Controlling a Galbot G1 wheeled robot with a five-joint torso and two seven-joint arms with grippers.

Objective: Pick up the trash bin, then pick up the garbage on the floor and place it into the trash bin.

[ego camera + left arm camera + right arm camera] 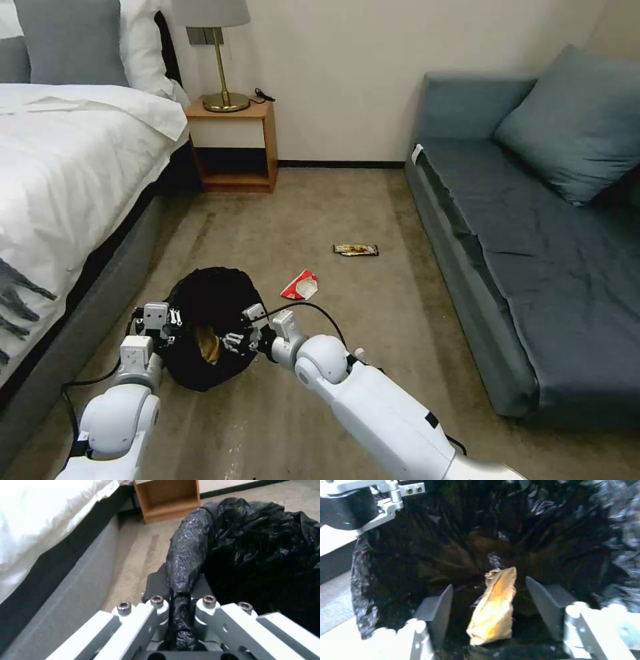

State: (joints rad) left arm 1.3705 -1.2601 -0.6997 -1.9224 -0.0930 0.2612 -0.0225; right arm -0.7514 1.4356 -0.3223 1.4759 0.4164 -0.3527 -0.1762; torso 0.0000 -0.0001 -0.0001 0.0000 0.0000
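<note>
The left gripper (pixel 159 325), on a white arm reaching forward at near left, is clamped on the crinkly black-bagged trash bin (pixel 213 300) rim. The right gripper (pixel 239 333) reaches in from the right, fingers (pixel 435 605) spread apart at the bin's mouth.

L wrist cam: left gripper (pixel 181 600) clamped on rim of trash bin (pixel 253 555), a fold of the black liner pinched between the fingers (pixel 156 580) and running down into the gripper body. Bin tilted, liner crinkly, bulk of it just beyond the gripper. Bed (pixel 50 530) w/ white cover and grey base alongside. Wooden nightstand (pixel 166 497) on beige carpet (pixel 140 552) behind the bin.
</note>
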